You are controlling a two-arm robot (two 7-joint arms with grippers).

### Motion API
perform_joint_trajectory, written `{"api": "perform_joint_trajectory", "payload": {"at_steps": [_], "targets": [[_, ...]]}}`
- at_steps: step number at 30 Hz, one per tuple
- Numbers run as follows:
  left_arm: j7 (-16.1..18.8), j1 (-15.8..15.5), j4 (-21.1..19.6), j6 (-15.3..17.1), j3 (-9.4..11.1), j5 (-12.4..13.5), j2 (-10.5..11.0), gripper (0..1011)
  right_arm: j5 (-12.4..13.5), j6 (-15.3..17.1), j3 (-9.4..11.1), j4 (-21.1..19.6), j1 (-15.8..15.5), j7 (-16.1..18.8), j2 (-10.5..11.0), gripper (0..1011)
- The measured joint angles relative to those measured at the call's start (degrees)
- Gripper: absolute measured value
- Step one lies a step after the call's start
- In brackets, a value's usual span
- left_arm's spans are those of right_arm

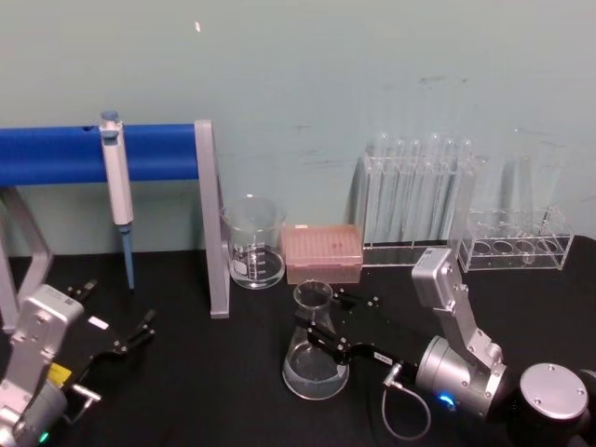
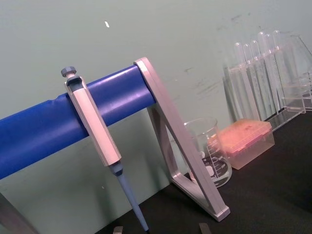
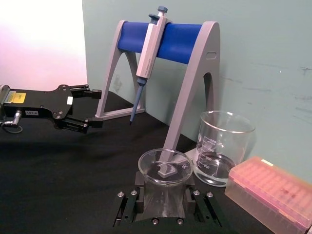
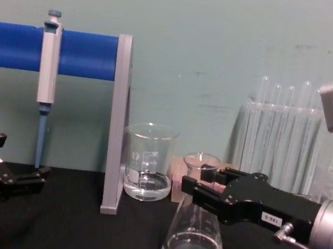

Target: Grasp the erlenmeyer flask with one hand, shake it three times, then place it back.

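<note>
At lower centre of the head view we see one erlenmeyer flask [image 1: 315, 358] standing on the black table [image 1: 205, 391], its neck clasped by the right gripper [image 1: 321, 337]. The left gripper [image 1: 140, 333], at lower left, rests with fingers spread, grasping nothing. Behind stand one beaker [image 1: 253, 242], one pipette [image 1: 117, 191] and one pink tip box [image 1: 322, 252].

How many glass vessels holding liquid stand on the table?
2: the erlenmeyer flask at the front, with the right tool at its neck, and the beaker behind it, beside the pink tip box.
</note>
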Motion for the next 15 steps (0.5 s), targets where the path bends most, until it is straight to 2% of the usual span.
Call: {"api": "perform_joint_trajectory", "payload": {"at_steps": [15], "targets": [[0.00, 0.00, 0.00, 0.00, 0.00, 0.00, 0.00, 1001, -0.51, 1.20, -0.27, -0.01, 0.26, -0.27, 0.17, 451]]}}
